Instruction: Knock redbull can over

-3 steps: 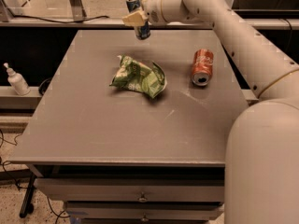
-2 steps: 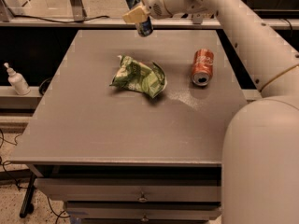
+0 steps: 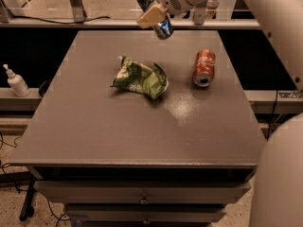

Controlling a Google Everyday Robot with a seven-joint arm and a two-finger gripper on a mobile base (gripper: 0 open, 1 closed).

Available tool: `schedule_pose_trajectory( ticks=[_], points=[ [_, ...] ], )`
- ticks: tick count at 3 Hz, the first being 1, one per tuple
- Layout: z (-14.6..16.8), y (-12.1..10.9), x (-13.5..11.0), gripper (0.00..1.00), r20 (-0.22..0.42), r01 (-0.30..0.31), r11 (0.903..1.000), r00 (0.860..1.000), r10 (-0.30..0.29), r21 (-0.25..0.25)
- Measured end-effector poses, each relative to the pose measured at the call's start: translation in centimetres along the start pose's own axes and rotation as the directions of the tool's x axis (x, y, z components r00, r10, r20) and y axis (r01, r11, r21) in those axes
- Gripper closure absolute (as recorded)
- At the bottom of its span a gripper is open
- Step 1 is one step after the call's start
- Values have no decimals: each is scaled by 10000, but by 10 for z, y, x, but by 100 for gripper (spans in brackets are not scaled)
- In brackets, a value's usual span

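since the earlier frames the arm has swung up and slightly right, and its load now sits more steeply tipped. i note the gripper (image 3: 152, 15) at the far edge of the grey table (image 3: 94, 126), raised clear of the surface, its tan fingers (image 3: 150, 17) clamped across the redbull can (image 3: 164, 27). the can is held off the table, tilted, one blue end high and left, the other low and right. a crumpled green chip bag (image 3: 139, 77) lies near the table's middle. a red soda can (image 3: 204, 67) lies on its side to the right, well apart from the bag. a white pump bottle (image 3: 16, 82) stands on the ledge at left.
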State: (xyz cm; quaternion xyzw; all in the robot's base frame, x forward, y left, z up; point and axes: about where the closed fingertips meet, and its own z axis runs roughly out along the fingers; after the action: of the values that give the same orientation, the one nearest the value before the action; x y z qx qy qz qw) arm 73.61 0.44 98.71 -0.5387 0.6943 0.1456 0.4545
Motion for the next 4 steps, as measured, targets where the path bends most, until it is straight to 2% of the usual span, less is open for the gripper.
schedule_pose_trajectory(
  ticks=[1, 2, 3, 4],
  points=[
    [-34, 34, 25, 100, -1391, -87, 9998, 9903, 58, -200],
    [-60, 74, 46, 100, -2514, -323, 9980, 9677, 177, -543],
    [-82, 114, 63, 100, -3433, -570, 9946, 9389, 238, -870],
    [-104, 143, 73, 100, -3940, -616, 9906, 9191, 87, -1218]
  ],
)
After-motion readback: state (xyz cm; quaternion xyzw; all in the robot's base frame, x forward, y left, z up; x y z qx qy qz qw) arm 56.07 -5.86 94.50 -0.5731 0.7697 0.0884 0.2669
